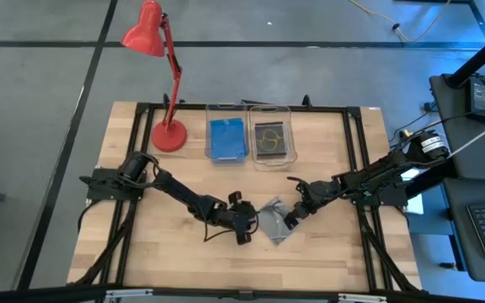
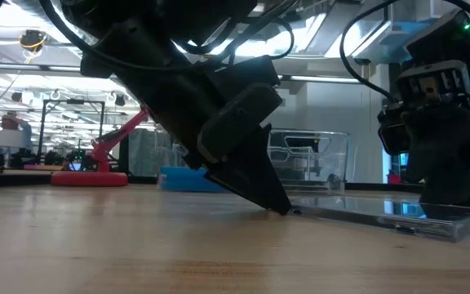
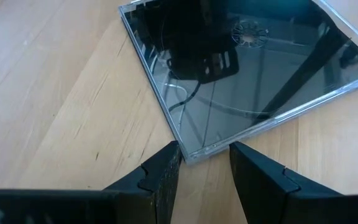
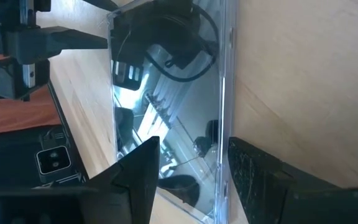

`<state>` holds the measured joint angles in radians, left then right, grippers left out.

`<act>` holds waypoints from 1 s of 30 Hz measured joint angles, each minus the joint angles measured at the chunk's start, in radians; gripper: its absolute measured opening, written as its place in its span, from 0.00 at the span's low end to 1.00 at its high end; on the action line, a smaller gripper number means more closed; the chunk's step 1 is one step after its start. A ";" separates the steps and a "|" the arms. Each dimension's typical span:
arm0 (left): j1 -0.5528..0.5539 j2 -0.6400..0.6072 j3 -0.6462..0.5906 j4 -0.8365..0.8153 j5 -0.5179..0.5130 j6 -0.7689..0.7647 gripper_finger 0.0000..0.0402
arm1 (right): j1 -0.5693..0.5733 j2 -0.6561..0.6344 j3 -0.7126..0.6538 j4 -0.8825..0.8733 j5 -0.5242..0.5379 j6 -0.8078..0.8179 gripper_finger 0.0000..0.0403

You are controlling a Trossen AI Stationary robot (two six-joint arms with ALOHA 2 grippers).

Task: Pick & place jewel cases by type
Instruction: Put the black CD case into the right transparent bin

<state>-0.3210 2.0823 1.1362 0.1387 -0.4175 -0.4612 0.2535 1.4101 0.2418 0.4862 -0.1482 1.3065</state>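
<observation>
A smoky grey jewel case (image 1: 274, 222) lies flat on the wooden table between my two grippers. My left gripper (image 3: 205, 152) comes from the table's left and has the case's left corner between its fingertips. My right gripper (image 4: 194, 155) comes from the right, open and rolled onto its side. One of its fingers (image 4: 143, 168) is over the case's face and the other (image 4: 260, 174) is down by the case's long edge. At the back, blue jewel cases (image 1: 226, 139) lie in one clear bin and a grey one (image 1: 270, 139) in the other. My left gripper has the grey case's corner (image 3: 194, 149) between its two fingertips, each tip against one of the two edges that meet there. The fingers slant down from the table's left. The case lies flat on the table (image 2: 382, 214). My right gripper: I cannot tell whether its lower finger touches the case's long edge (image 4: 227, 124).
The two clear bins (image 1: 207, 135) (image 1: 293, 139) stand side by side at the table's far middle. A red desk lamp (image 1: 168, 135) stands left of them. Bare wood stretches along the near edge (image 1: 226, 269).
</observation>
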 joint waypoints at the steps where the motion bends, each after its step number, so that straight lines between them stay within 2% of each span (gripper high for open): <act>1: 0.000 0.000 0.000 0.000 0.000 0.000 0.36 | 0.000 0.000 0.000 0.005 0.000 -0.001 0.47; 7: 0.000 0.000 0.000 0.000 -0.002 0.001 0.36 | -0.001 0.000 -0.001 0.015 -0.008 -0.006 0.47; 15: 0.000 0.000 0.002 -0.007 -0.002 0.003 0.36 | -0.001 0.000 -0.001 0.034 -0.069 -0.025 0.47; 30: 0.000 -0.001 0.002 -0.012 -0.004 0.003 0.36 | -0.001 -0.004 -0.001 0.058 -0.092 -0.019 0.47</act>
<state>-0.3210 2.0811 1.1381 0.1268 -0.4211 -0.4583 0.2523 1.4059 0.2413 0.5446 -0.2404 1.2871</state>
